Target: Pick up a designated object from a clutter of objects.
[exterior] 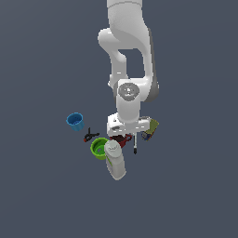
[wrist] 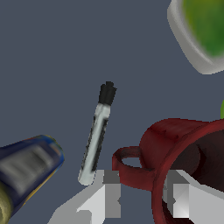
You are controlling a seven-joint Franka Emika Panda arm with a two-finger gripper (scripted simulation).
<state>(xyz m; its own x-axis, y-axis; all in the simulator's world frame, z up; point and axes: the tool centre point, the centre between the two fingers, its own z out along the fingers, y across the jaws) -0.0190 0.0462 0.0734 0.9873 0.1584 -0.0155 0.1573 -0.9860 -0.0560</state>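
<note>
From the exterior view's left, a glossy blue cup (exterior: 75,121) stands apart from the rest, its mouth upward. Next comes a small black-and-red clamp (exterior: 90,135), thin and spindly, then a bright green cup (exterior: 98,148) touching a smooth white bottle (exterior: 114,160) that stands upright, cap up. Behind the bottle, directly under the arm's white hand, the dark red mug (exterior: 124,139) is mostly hidden; only a sliver of it shows there. A slim marker (exterior: 135,143) stands just beside it, and an olive and blue box (exterior: 150,128) sits at the exterior view's right, partly covered by the hand.

The wrist view shows the mug (wrist: 175,148) close up: round, glazed, with a dark inside and a small looped handle. Its handle points toward the marker (wrist: 97,136), a pale barrel with a black cap. Part of the mug is cut off by the picture's edge.

The gripper (wrist: 142,192) has its grey, blocky fingers spread apart, one finger (wrist: 111,194) outside by the handle and the other over the mug's mouth; whether they touch the wall cannot be told. The box (wrist: 26,168) appears blurred.
</note>
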